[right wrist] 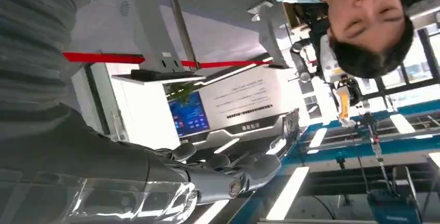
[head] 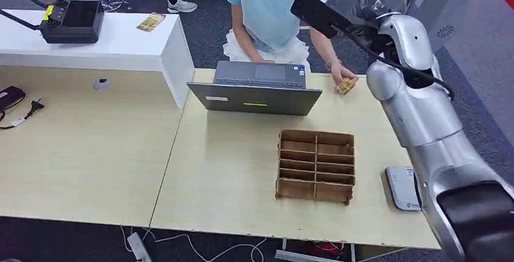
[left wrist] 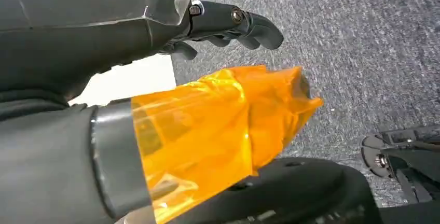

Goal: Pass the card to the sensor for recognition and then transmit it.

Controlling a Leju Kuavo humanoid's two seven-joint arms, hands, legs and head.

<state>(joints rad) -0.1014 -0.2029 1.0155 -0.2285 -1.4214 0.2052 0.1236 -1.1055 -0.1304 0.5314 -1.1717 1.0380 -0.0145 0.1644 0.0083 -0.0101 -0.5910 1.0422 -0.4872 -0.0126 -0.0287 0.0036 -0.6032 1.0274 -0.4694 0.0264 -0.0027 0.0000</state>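
Orange film is wrapping the thumb of the left hand, which is hanging over grey carpet, its dark fingers loosely bent, apart from the thumb and holding nothing. Beyond them, on the pale table, a laptop and a wooden divider tray are sitting. A person's hand is resting on a yellowish card, probably the task's card, well away from both sets of fingers. The white sensor is lying near the table's right edge. The right hand is raised, fingers stretched out side by side, empty. It should be staying raised for the person to hand it the card; open room is lying between tray and sensor.
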